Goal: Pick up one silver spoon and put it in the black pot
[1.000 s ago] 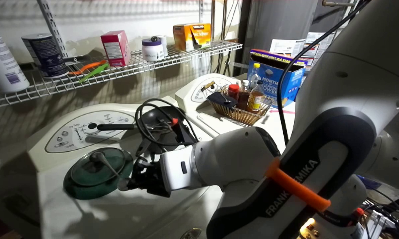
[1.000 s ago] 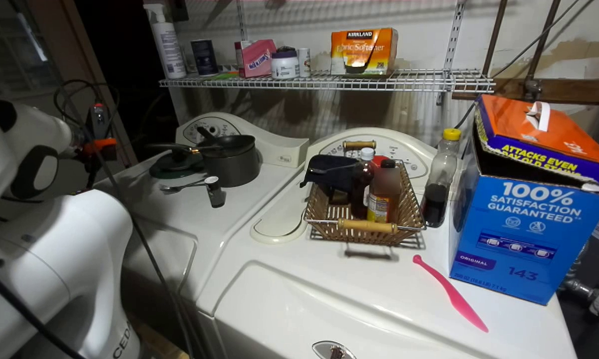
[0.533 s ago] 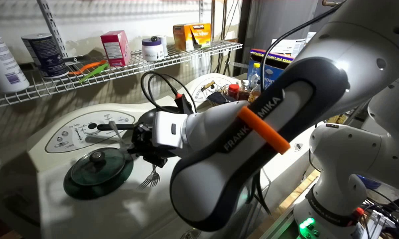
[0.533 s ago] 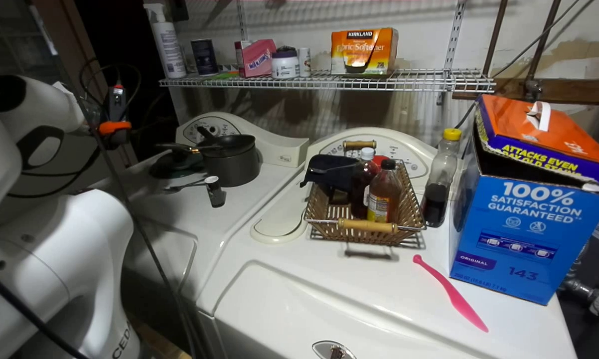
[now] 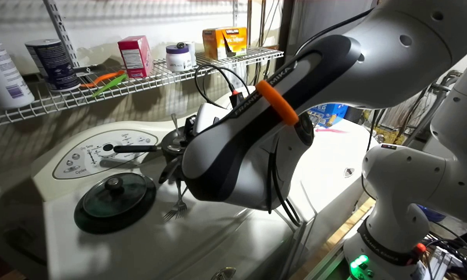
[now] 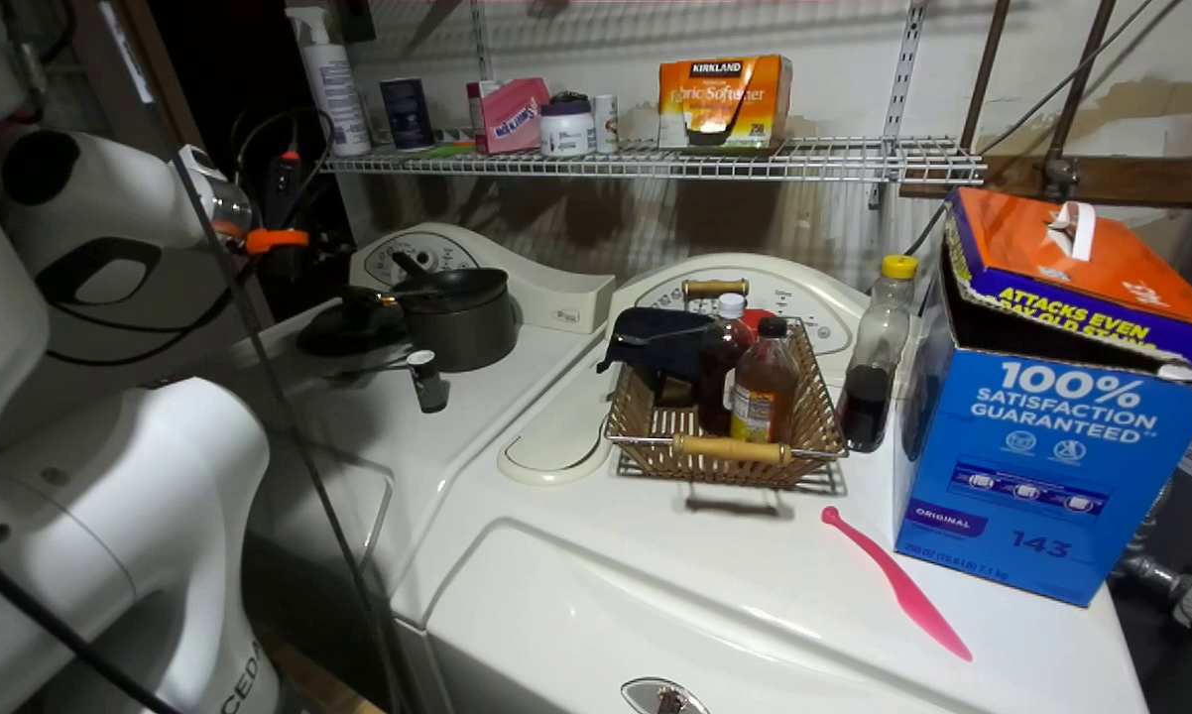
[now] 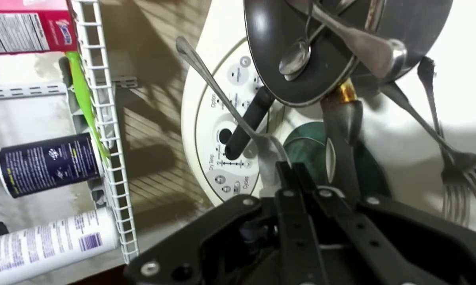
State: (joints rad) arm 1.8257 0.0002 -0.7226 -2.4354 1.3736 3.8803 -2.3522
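Observation:
My gripper is shut on the bowl end of a silver spoon. The spoon is in the air with its handle pointing up; it also shows in an exterior view, in front of the dark cookware. The black pot stands on the left machine with a shallower dark pan seemingly on top; two dark handles stick out. In the wrist view the pan holds another spoon, and more cutlery crosses its rim. The arm partly hides pot and gripper in an exterior view; the gripper is lost in shadow in an exterior view.
The green lid lies left of the pot. Two forks lie in front of it. A small canister stands close by. A wire shelf with containers runs above. A basket and blue box are on the right machine.
The gripper has carried the spoon from above the green lid up and over toward the cookware, rightward in an exterior view. The forks came into sight as the arm moved. The cookware has not moved.

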